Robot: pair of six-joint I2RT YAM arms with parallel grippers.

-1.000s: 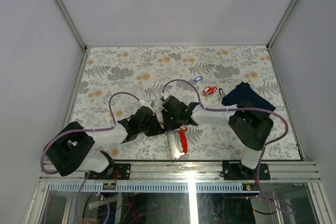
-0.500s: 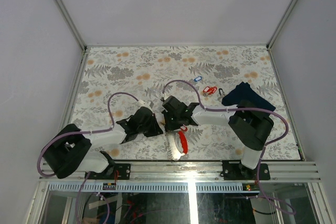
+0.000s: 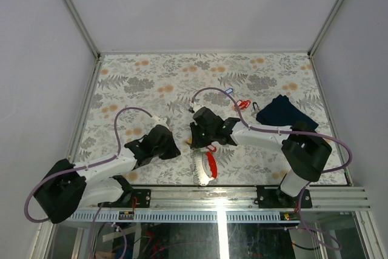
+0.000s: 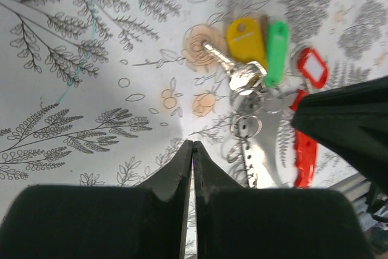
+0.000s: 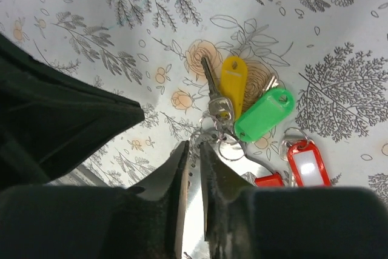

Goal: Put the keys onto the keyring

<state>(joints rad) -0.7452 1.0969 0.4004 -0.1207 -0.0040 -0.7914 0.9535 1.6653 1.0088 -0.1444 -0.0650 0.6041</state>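
left gripper: fingers pressed together, holding nothing, hanging low over the table.
right gripper: fingers a sliver apart, with something shiny in the gap; the right wrist view is too tight to tell whether they pinch it.
bunch of keys: flat on the table between the two grippers, with a yellow tag, a green tag and a red tag fanned out.
keyring: small wire rings at the root of the bunch, just beyond the right fingertips.
long axis: the yellow-tagged key points away from the right gripper, its head at the rings.
nearer arm: the right; from the left fingertips the rings lie ahead and off to the right, apart.
loose keys: red- and blue-tagged ones lie well apart from the bunch, near the navy cloth.
judgement: the next move probably depends on the right fingers seating squarely on a ring.
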